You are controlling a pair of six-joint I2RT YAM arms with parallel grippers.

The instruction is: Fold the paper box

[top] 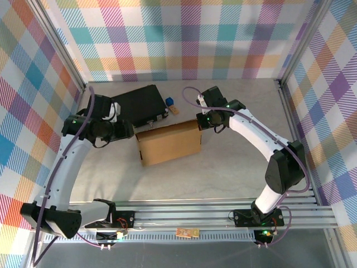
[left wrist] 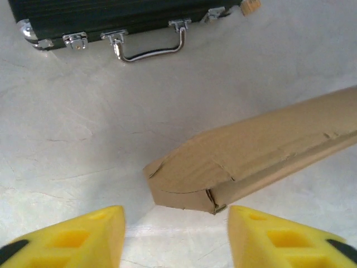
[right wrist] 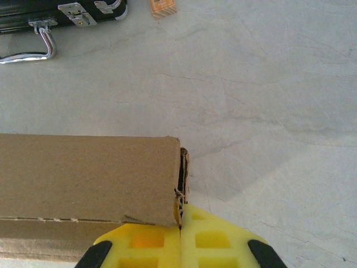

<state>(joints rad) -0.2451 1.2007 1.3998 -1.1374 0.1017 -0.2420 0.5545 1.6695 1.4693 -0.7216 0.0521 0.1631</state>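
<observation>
- Left fingers (left wrist: 83,237), yellow and wedge-shaped, stand apart at the bottom of the left wrist view with a clear gap between them and nothing in it; bare tabletop (top: 234,167) shows through the gap.
- From above, that arm reaches in from the left edge of the frame, its tip just beside the left end of the paper box (top: 170,144).
- Up and left of centre in the overhead view lies a black case (top: 142,103), flat on the tabletop, its long side turned at an angle. The left wrist view shows its latches and a curved metal handle (left wrist: 150,50) along the top edge of the frame.
- Plain brown and unprinted, the paper box sits in the middle of the overhead frame, just below the case, standing up and not fully closed. In the left wrist view one rounded corner flap of it points toward the gap between the fingers, apart from both.
- Right of the case, near the top centre, sit a small blue piece (top: 169,101) and a small tan block (top: 174,110), close together.
- Right fingers (right wrist: 217,240) are pressed together at the bottom of the right wrist view, at the box's right end; the thin end wall of the cardboard runs down into the seam between them, nipped there.
</observation>
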